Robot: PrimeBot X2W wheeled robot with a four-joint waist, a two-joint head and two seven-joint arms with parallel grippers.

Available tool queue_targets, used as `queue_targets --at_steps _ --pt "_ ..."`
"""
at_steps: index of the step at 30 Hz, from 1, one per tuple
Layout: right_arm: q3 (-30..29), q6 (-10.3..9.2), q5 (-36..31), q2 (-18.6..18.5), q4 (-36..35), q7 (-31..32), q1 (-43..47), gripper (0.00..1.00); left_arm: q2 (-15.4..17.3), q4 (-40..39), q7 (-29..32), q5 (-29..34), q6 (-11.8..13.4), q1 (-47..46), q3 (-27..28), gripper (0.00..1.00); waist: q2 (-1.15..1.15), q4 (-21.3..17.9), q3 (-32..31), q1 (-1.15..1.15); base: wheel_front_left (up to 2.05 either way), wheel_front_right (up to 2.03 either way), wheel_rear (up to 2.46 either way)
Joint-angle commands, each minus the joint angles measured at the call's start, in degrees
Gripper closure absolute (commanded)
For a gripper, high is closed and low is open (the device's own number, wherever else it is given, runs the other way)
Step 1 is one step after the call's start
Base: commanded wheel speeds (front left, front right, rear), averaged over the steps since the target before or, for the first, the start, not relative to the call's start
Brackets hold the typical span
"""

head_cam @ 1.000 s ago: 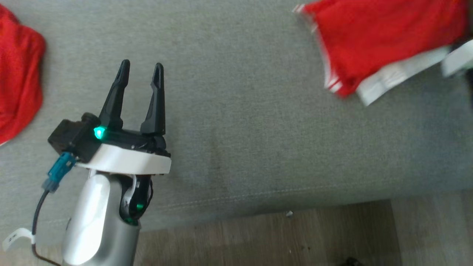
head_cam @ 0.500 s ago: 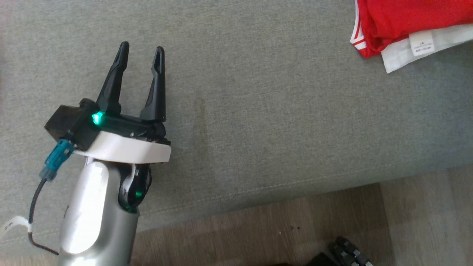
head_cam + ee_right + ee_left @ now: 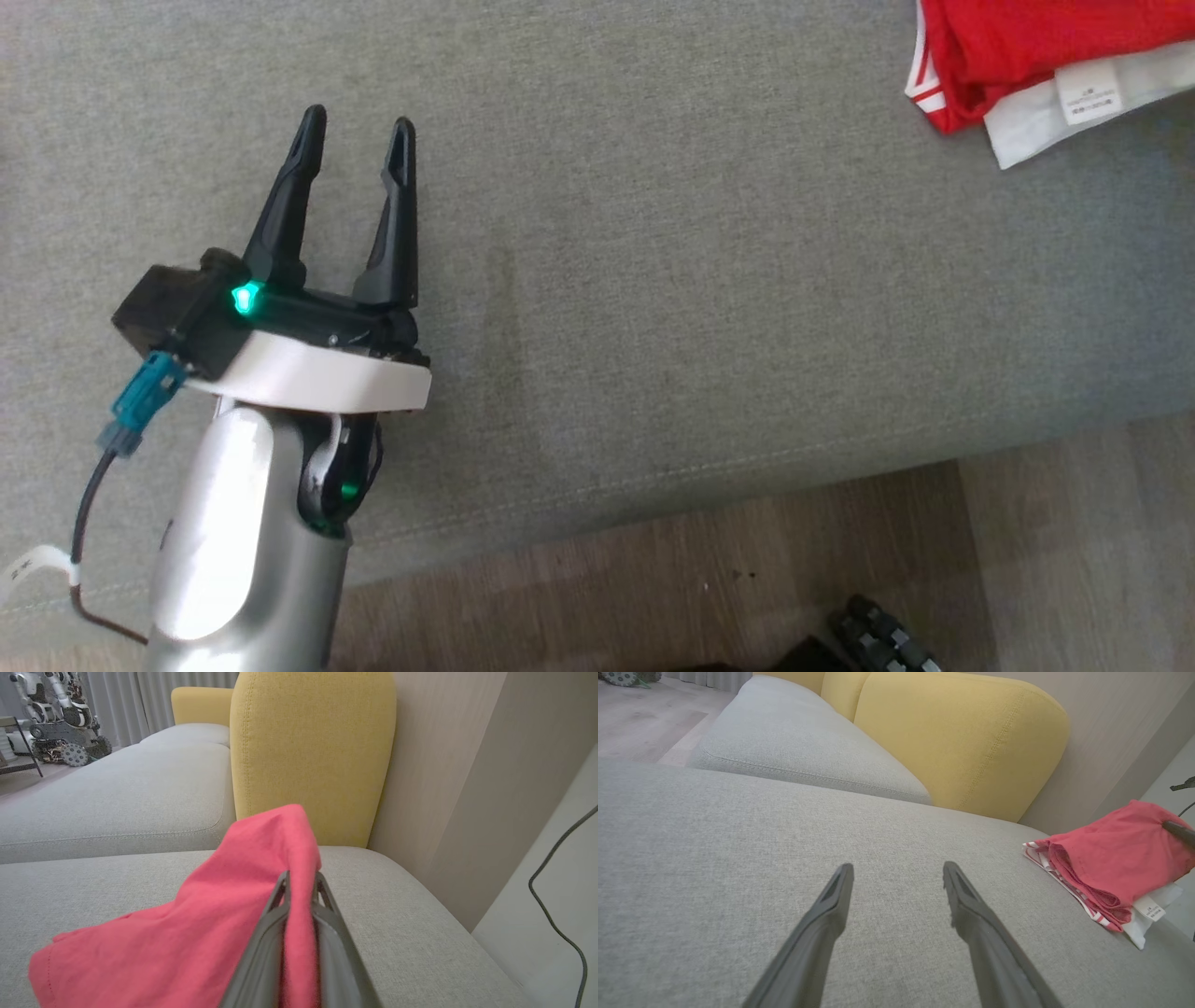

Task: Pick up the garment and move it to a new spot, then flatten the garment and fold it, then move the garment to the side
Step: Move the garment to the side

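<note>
The garment (image 3: 1036, 47) is red with a white layer and a label, folded, lying at the far right of the grey sofa seat (image 3: 653, 261). In the left wrist view the garment (image 3: 1115, 858) lies to the right, far from my left gripper (image 3: 898, 877). That left gripper (image 3: 359, 140) is open and hovers empty over bare cushion. In the right wrist view my right gripper (image 3: 301, 882) is shut on a raised fold of the garment (image 3: 187, 933), red cloth pinched between its fingers.
Yellow back cushions (image 3: 962, 737) stand behind the seat. The sofa's front edge (image 3: 700, 457) borders a wooden floor (image 3: 747, 579). A dark wheeled part (image 3: 878, 635) shows at the bottom. Another robot (image 3: 56, 718) stands in the distance, and a black cable (image 3: 556, 896) lies on the right.
The head camera has swung, so the whole picture shifted and the garment now sits at the top right corner. A red cloth at the left edge left the picture. The left gripper stays open.
</note>
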Motion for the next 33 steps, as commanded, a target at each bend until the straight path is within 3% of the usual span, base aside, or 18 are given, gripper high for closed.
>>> queue_targets --at_steps 1,2,3,14,26,33 --pt "-0.29 0.36 0.61 -0.93 -2.47 0.17 0.54 0.95 0.5 -1.5 -0.29 -0.14 -0.19 -1.09 1.42 0.0 0.0 0.16 -0.06 0.0 0.0 0.0 0.0" --pt "-0.15 0.36 0.96 -0.7 -2.82 0.31 0.7 0.69 0.5 -1.41 -0.29 -0.22 -0.2 -1.05 1.42 0.0 0.0 0.22 -0.14 0.0 0.0 0.0 0.0" --pt "-0.16 0.36 1.71 -0.51 -3.35 0.55 1.01 0.0 0.5 -1.24 -0.29 -0.36 -0.21 -0.94 1.4 0.0 0.0 0.29 -0.38 0.0 0.0 0.0 0.0" --pt "1.38 0.36 2.19 1.95 -10.26 1.6 2.31 0.0 0.5 -0.36 -0.29 -1.94 -0.13 0.05 0.96 0.0 0.0 0.92 -4.62 0.0 0.0 0.0 0.0" --pt "7.44 0.36 2.15 10.88 -22.36 3.05 12.23 0.0 0.5 -1.84 -0.29 -5.14 1.52 3.53 2.88 0.0 0.0 3.44 -14.54 0.0 0.0 0.0 0.0" --pt "8.95 0.36 1.08 15.64 -25.17 0.46 21.44 0.0 0.5 -2.41 -0.29 -6.61 2.42 6.76 2.94 0.0 0.0 5.34 -18.75 0.0 0.0 0.0 0.0"
